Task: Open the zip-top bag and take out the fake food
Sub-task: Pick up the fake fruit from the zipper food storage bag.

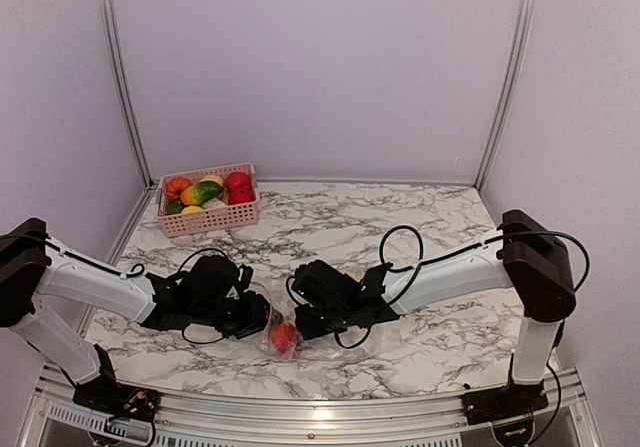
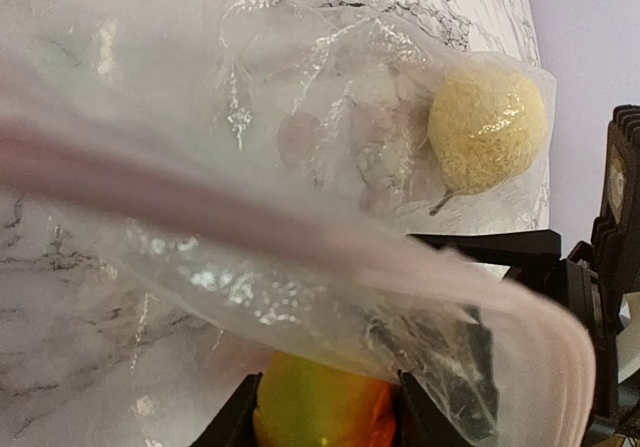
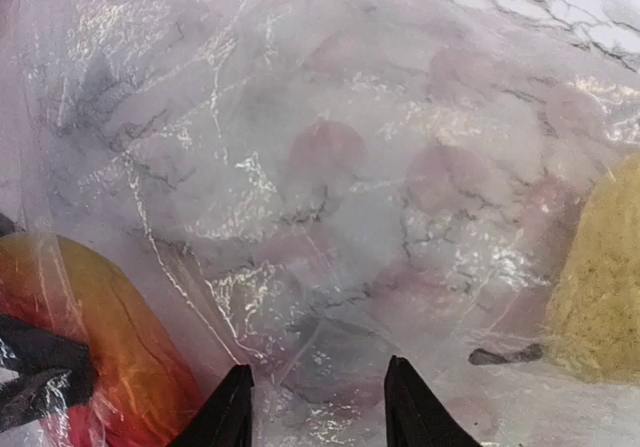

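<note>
The zip-top bag (image 3: 300, 117) is flanked by left pincer (image 2: 325, 422) and right pincer (image 3: 318, 407), presumably for opening; both are partly open.

No writing, label, brand, number or sign can be read on anything here.

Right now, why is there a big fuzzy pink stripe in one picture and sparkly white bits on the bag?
Left wrist view: the stripe is an edge of the zip-top bag, too close to the lens to focus. Right wrist view: light glints white off the crinkled plastic, making the fake food behind it hazy. Top external view: evenly lit, no blur.
</note>
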Controlling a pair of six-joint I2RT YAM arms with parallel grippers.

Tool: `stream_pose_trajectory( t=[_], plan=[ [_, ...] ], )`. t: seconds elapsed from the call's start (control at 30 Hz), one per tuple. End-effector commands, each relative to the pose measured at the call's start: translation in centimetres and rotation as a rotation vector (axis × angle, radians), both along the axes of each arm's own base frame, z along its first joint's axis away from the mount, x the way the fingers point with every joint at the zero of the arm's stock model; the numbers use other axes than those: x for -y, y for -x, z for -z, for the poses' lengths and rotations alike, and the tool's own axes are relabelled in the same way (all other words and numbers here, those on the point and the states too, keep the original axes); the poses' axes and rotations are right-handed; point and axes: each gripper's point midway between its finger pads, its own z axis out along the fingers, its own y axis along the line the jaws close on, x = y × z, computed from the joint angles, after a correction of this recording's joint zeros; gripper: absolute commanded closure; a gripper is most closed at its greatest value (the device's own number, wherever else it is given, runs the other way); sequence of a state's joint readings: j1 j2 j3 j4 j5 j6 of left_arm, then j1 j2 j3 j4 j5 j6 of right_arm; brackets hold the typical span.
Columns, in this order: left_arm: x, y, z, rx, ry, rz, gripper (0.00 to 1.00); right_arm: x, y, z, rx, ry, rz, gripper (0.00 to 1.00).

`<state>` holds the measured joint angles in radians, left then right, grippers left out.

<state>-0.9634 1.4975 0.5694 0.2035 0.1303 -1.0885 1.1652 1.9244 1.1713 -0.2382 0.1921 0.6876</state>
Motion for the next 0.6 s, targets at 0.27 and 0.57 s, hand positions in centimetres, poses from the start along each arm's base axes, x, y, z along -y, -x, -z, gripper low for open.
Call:
stream_pose_trajectory(
  t=[0.27, 0.57],
  plan=[
    [-1.0, 0.2, 0.1, 0.02, -0.025, -0.013, 0.47, 1.6, 0.0, -0.2, 0.024, 0.064, 0.005, 0.44],
    [-1.5, 0.5, 0.4, 0.012, -0.025, -0.021, 0.46, 1.8, 0.0, 0.3, 0.015, 0.07, 0.01, 0.46]
  ],
)
